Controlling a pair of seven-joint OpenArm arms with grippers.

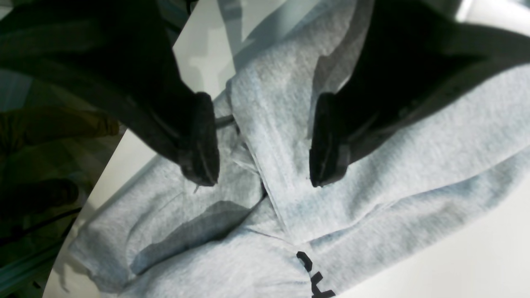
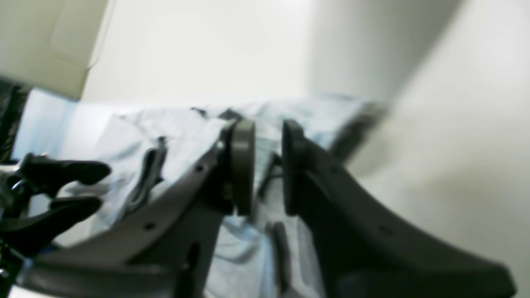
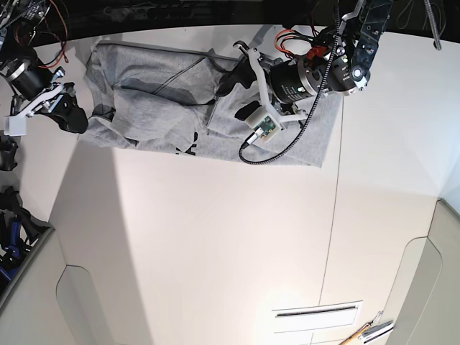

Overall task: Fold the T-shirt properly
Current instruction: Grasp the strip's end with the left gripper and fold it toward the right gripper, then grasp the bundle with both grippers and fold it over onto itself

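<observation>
The grey T-shirt (image 3: pixel 151 93) lies crumpled along the far edge of the white table, with a bit of black lettering (image 1: pixel 312 277) showing. My left gripper (image 1: pixel 263 165) is open, its fingers (image 1: pixel 201 140) astride a raised fold of the shirt (image 1: pixel 273 124) and just above it. In the base view it (image 3: pixel 228 80) hovers over the shirt's middle. My right gripper (image 2: pixel 267 167) is at the shirt's left edge (image 3: pixel 70 115), its pads (image 2: pixel 243 165) a narrow gap apart with cloth (image 2: pixel 186 136) showing beyond them. That view is blurred.
The white table (image 3: pixel 215 215) stretches toward the camera below the shirt. Its edge (image 1: pixel 124 165) runs close to the left gripper. A slot (image 3: pixel 316 313) and tools (image 3: pixel 366 332) are at the near right. Cables and clutter (image 3: pixel 14 230) sit off the table's left side.
</observation>
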